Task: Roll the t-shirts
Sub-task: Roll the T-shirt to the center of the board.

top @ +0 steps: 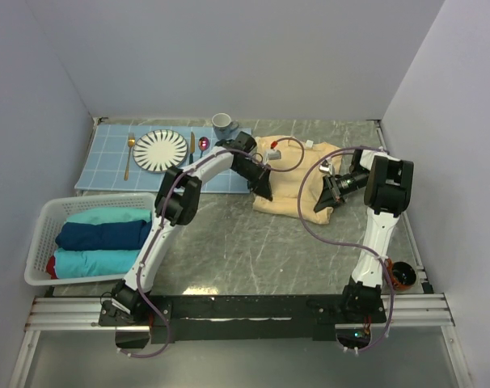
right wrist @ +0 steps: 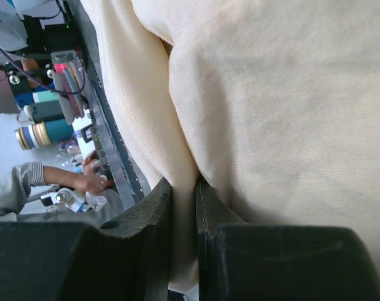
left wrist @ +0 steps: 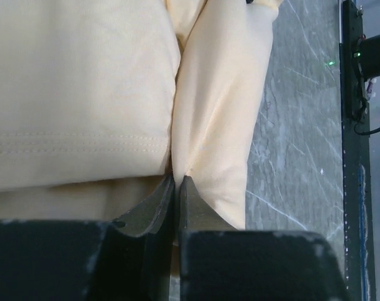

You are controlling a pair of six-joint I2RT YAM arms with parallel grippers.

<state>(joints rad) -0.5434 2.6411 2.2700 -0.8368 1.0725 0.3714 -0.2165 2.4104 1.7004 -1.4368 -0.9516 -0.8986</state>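
A pale yellow-cream t-shirt (top: 297,187) lies folded on the grey table at the back centre. My left gripper (top: 264,192) is shut on its near left edge; in the left wrist view a fold of the cloth (left wrist: 215,125) is pinched between the fingers (left wrist: 153,210). My right gripper (top: 321,196) is shut on the shirt's near right edge; in the right wrist view the cloth (right wrist: 271,94) runs down between the fingers (right wrist: 153,216). A small white neck label (top: 310,145) shows at the shirt's far edge.
A white basket (top: 43,234) at the left holds rolled teal and navy shirts. A blue placemat (top: 107,166) at the back left carries a plate (top: 161,149), fork, knife and spoon. A grey mug (top: 222,124) stands left of the shirt's far end. White walls close in the table.
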